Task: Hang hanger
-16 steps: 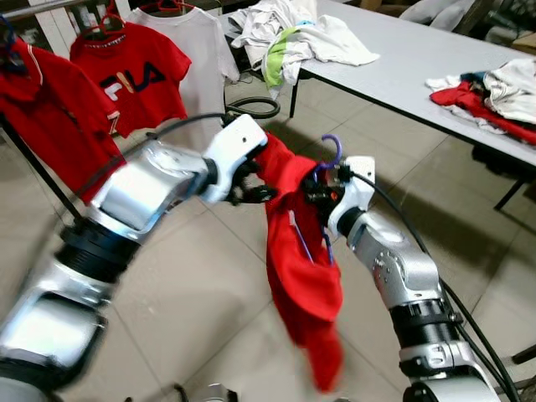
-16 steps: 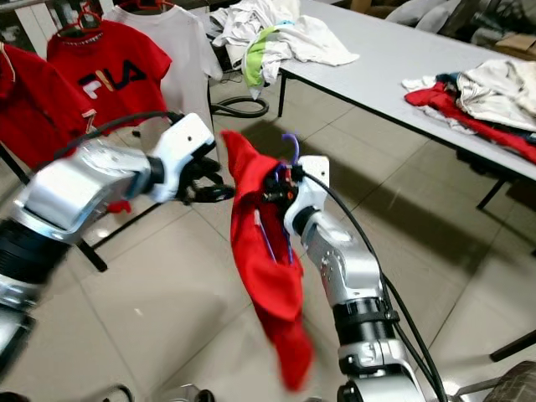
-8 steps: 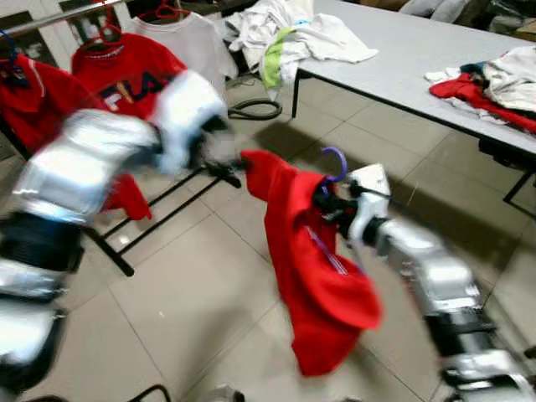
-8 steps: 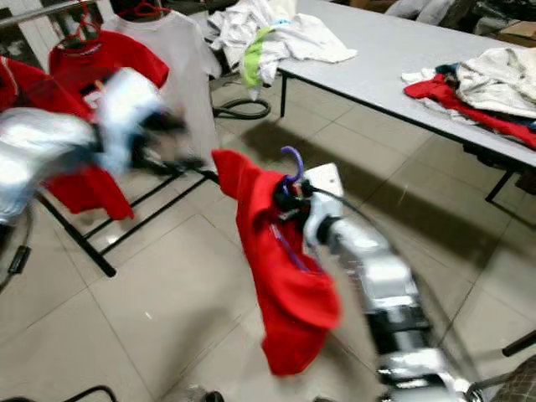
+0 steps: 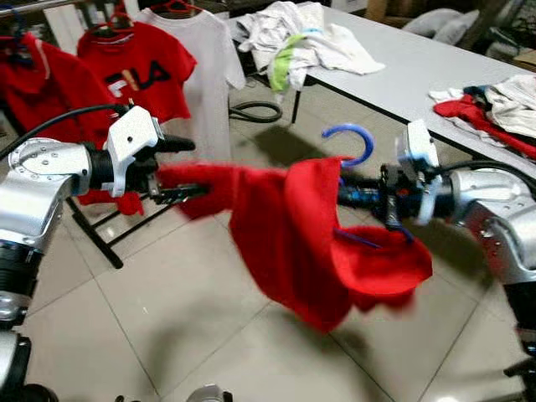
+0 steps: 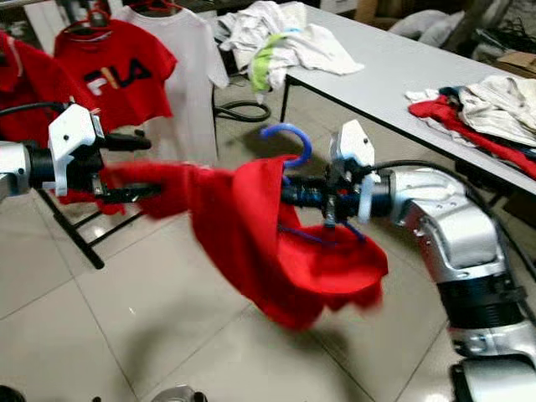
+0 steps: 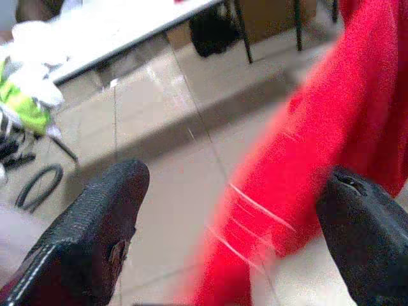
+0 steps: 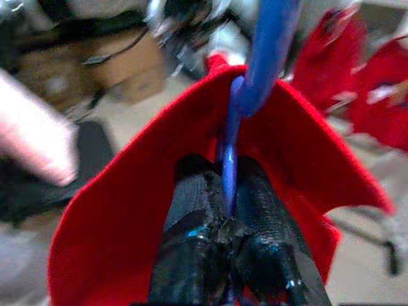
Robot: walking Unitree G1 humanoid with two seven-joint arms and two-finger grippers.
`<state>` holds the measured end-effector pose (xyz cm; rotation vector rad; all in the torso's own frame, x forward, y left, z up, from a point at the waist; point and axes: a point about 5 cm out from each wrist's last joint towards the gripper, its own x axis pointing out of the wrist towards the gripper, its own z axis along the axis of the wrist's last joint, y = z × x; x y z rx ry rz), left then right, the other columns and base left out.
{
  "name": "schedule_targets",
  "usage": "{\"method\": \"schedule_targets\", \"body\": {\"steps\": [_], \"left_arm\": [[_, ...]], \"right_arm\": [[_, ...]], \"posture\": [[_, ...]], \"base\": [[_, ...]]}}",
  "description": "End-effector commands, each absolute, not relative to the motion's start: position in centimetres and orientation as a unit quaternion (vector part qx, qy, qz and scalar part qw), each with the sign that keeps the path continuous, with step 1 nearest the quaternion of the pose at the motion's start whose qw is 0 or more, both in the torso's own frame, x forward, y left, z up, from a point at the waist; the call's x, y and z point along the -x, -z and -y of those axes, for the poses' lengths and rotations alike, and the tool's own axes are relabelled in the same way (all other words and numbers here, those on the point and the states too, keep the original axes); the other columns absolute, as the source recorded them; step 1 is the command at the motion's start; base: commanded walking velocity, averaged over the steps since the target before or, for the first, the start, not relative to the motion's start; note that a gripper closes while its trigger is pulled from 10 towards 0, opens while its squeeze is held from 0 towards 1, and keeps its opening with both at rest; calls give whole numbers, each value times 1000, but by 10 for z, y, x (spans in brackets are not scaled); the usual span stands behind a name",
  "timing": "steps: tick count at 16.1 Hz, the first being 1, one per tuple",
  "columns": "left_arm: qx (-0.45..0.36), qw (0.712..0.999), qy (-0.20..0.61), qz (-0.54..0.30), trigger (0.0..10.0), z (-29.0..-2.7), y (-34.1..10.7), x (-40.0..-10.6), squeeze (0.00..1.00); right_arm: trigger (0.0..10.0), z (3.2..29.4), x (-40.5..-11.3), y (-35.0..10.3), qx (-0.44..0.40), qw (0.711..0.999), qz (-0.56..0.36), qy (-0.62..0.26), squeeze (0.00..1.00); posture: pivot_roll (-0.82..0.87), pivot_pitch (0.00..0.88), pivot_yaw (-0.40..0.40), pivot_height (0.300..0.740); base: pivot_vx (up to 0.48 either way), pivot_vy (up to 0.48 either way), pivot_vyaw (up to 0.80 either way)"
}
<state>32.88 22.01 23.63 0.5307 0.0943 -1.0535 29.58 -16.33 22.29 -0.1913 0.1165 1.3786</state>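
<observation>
- Lettering "FILA" [image 5: 134, 79] was readable on a red T-shirt [image 5: 138, 63] hung on the clothes rack [image 5: 92, 239] at the robot's left; a white T-shirt [image 5: 205, 75] hung just beside it, and another red garment [image 5: 38, 79] hung further left.
- Right gripper [image 6: 303, 198] was pressed together on the stem of the blue hanger [image 6: 286, 142], with its fingers [image 8: 261, 210] closed either side of the stem and the hook pointing up.
- Red shirt [image 5: 293, 226] was draped over the hanger and spread sideways between the two arms above the tiled floor [image 5: 167, 318].
- Left gripper [image 5: 186, 167] stood spread, with one sleeve of the red shirt lying between its fingers [image 7: 95, 223]; whether they touched the cloth could not be told.
- Compared with half a second earlier, the shirt was stretched out toward the left gripper rather than hanging down, and the right forearm lay level rather than raised.
- Grey bench [image 5: 435, 67] stood to the right, carrying a pile of white and green clothes [image 5: 293, 42] and a pile of red and white clothes [image 5: 494, 96].
- Black cable coil [image 5: 255, 109] lay on the floor near the bench leg.
</observation>
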Motion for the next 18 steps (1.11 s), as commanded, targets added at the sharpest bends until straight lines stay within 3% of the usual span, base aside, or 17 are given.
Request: {"method": "schedule_targets", "body": {"steps": [1, 4, 5, 10, 18], "left_arm": [[-239, 824, 513, -28, 10000, -215, -243, -328, 0], [-227, 788, 568, -66, 10000, -205, -228, -323, 0], [-225, 784, 574, -76, 0, -206, -225, -322, 0], [-207, 763, 603, -112, 0, -215, -206, -315, 0], [-175, 747, 628, -131, 0, -213, -204, -311, 0]], "right_arm": [[0, 164, -295, -229, 96, 753, -56, -649, 0], [0, 171, -295, -233, 106, 730, -80, -670, 0], [0, 171, -295, -233, 105, 728, -82, -672, 0], [0, 173, -293, -236, 92, 712, -88, -690, 0], [0, 177, -291, -234, 75, 713, -95, -691, 0]], "posture": [[-37, 0, -10, 740], [-43, 0, -15, 740], [-45, 0, -18, 740], [-38, 0, -19, 740], [-44, 0, 2, 740]], "base": [[0, 0, 0], [0, 0, 0], [0, 0, 0], [0, 0, 0], [0, 0, 0]]}}
